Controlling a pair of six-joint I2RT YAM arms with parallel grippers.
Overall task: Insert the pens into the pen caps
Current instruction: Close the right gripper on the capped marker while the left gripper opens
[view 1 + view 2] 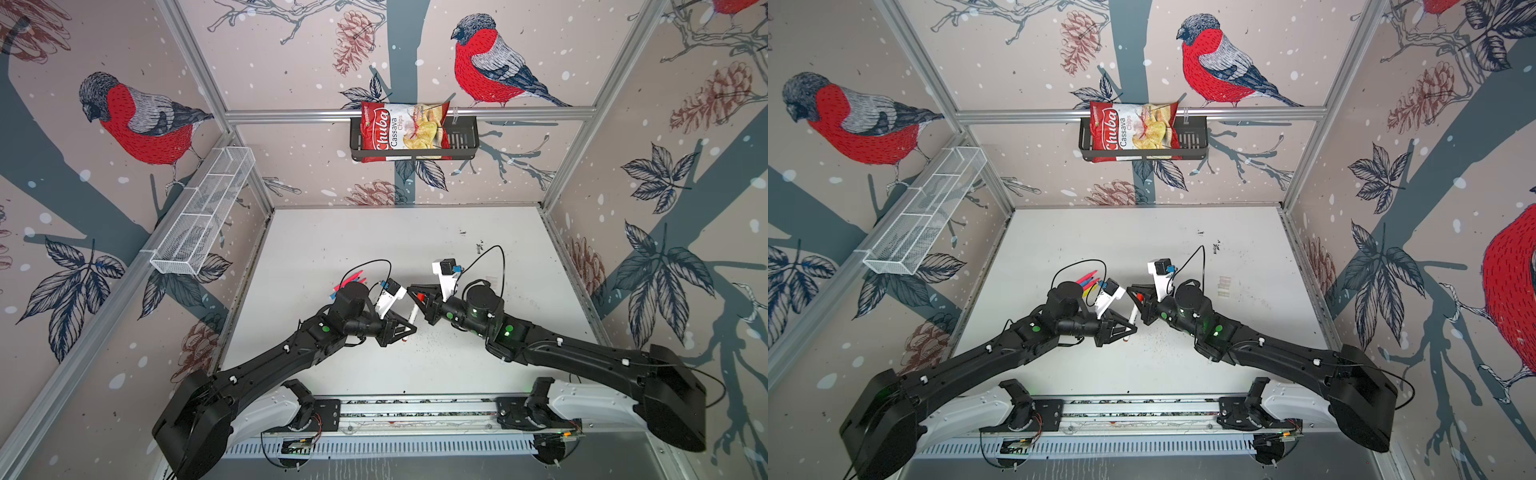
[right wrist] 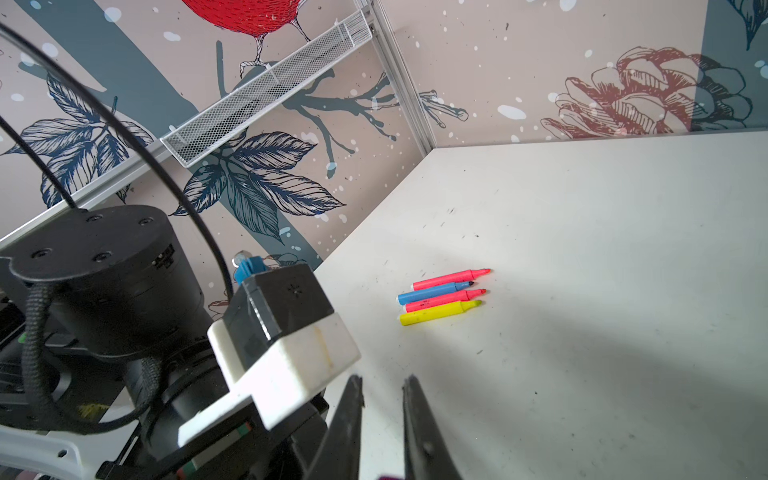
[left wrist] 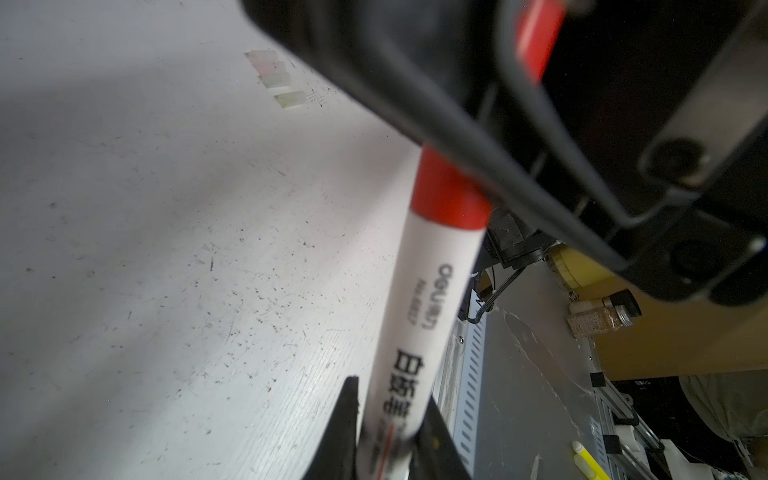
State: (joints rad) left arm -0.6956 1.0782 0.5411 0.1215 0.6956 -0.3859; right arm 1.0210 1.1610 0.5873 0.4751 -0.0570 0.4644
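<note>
My left gripper (image 3: 390, 392) is shut on a thick white-barrelled pen (image 3: 419, 316) with a red collar, seen in both top views (image 1: 412, 316) (image 1: 1133, 316). The pen points up at my right gripper (image 1: 416, 298), which is shut on the solid red pen cap (image 1: 420, 296) (image 3: 540, 37). The right gripper's black finger hides the pen's tip. The right wrist view shows those fingertips (image 2: 355, 386) a little apart, with only a sliver of colour deep between them. Several slim pens (image 2: 444, 295) (image 1: 1088, 280) lie side by side behind the left arm. Translucent sticky strips (image 3: 272, 75) (image 1: 1224, 286) lie in a row to the right.
The white table (image 1: 374, 232) is scuffed and speckled. A white mesh basket (image 1: 203, 216) hangs on the left wall. A black basket (image 1: 461, 141) with a chips bag hangs on the back wall. The arms' base rail (image 1: 415, 411) runs along the front edge.
</note>
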